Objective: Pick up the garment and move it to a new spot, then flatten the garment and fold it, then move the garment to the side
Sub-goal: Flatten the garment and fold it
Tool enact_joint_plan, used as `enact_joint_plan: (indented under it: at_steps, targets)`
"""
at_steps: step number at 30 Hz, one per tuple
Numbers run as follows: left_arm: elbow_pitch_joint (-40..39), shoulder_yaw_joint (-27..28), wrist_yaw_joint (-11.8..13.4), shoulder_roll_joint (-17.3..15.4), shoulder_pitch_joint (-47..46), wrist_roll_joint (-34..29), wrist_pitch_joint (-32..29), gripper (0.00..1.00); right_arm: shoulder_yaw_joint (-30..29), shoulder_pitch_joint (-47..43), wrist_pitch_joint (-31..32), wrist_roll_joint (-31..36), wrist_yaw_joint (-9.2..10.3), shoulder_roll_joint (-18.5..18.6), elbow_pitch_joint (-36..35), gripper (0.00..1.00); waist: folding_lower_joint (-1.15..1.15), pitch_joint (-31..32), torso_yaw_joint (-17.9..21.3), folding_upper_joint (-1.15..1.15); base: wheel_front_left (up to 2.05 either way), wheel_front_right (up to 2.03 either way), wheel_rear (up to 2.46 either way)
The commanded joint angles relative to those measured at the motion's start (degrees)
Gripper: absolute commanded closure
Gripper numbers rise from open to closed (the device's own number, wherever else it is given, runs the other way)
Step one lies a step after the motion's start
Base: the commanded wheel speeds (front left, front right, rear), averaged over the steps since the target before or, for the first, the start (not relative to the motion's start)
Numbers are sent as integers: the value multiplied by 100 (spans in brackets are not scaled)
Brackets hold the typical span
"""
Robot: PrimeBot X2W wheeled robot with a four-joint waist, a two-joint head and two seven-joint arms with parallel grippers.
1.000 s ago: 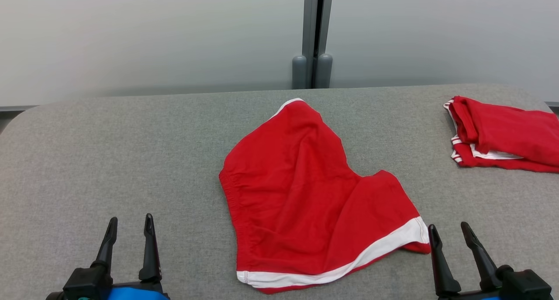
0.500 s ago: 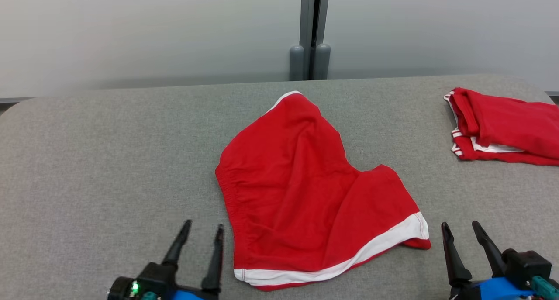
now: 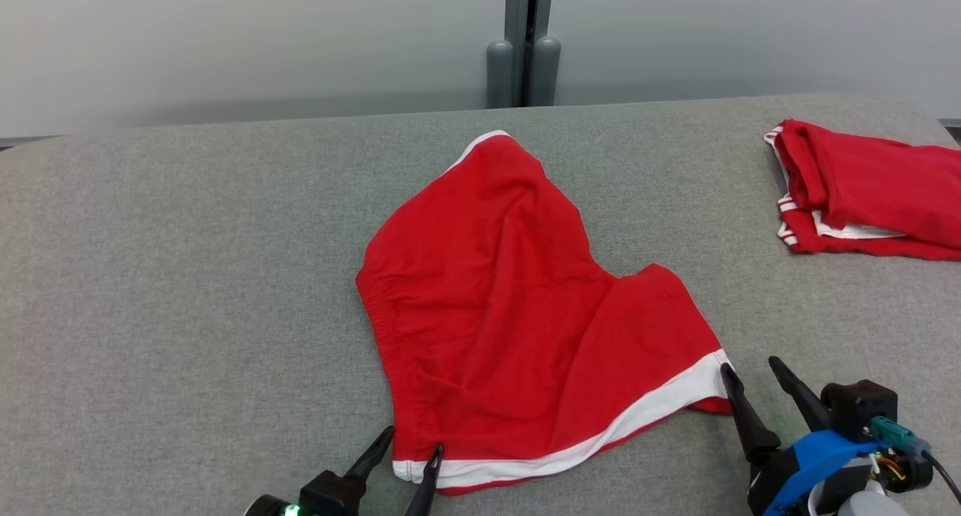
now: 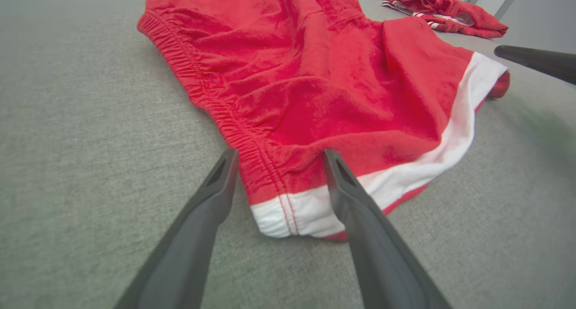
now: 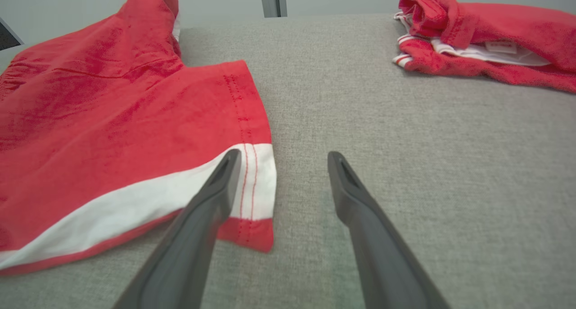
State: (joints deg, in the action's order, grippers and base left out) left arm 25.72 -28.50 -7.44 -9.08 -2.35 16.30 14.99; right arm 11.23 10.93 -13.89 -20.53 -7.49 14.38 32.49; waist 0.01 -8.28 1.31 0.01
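Observation:
The garment is a pair of red shorts with a white hem band, lying spread on the grey table. My left gripper stands open at the near left hem corner; in the left wrist view its fingers straddle that corner of the garment, left gripper. At the near right hem corner my right gripper is open too. In the right wrist view the right gripper has its left finger over the garment's white band and its right finger over bare table.
A second red garment lies folded at the table's far right, also in the right wrist view as a folded red pile. A grey post stands behind the table against a pale wall. The table's left half is bare grey fabric.
Both grippers have moved inward to the garment's near hem corners, the left one a long way to the right. The head view has tilted down a little.

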Motion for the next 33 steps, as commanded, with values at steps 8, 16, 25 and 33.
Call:
enact_joint_plan:
  at_steps: [8,16,25,33]
  targets:
    - [526,-137,-5,-41,-230,282,26,0,740,506,-71,-589,-1,166,701,0,-1,-66,-44,-1,0,0,0]
    - [906,-517,-5,-32,-437,698,5,0,1533,750,-97,-1405,-1,220,1045,0,-1,-78,-79,-1,0,0,0]
    - [1230,-1050,-5,-10,-700,1128,-15,0,2095,893,-116,-1803,-1,357,995,0,-1,-58,-66,-1,0,0,0]
    - [1210,-1316,-6,6,-799,1423,-9,79,2093,764,-122,-1686,-1,300,849,31,-1,-11,-52,-1,0,0,0]
